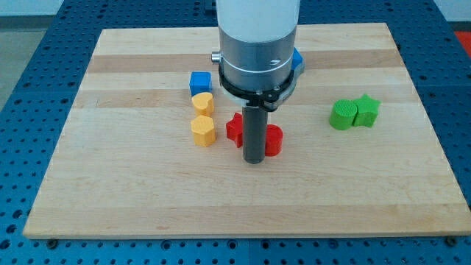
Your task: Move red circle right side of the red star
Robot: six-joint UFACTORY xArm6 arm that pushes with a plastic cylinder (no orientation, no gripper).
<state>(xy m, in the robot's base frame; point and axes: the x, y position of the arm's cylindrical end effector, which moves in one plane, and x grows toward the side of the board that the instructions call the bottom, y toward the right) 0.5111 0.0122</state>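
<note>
My tip is at the lower end of the dark rod near the board's middle. It stands between two red blocks and hides part of each. The red block on its left looks like the red star. The red block on its right looks like the red circle. Both red blocks touch or nearly touch the rod.
A blue cube and two yellow blocks stand in a column left of the red blocks. Two green blocks sit together at the view's right. A blue block peeks out behind the arm. The wooden board lies on a blue pegboard.
</note>
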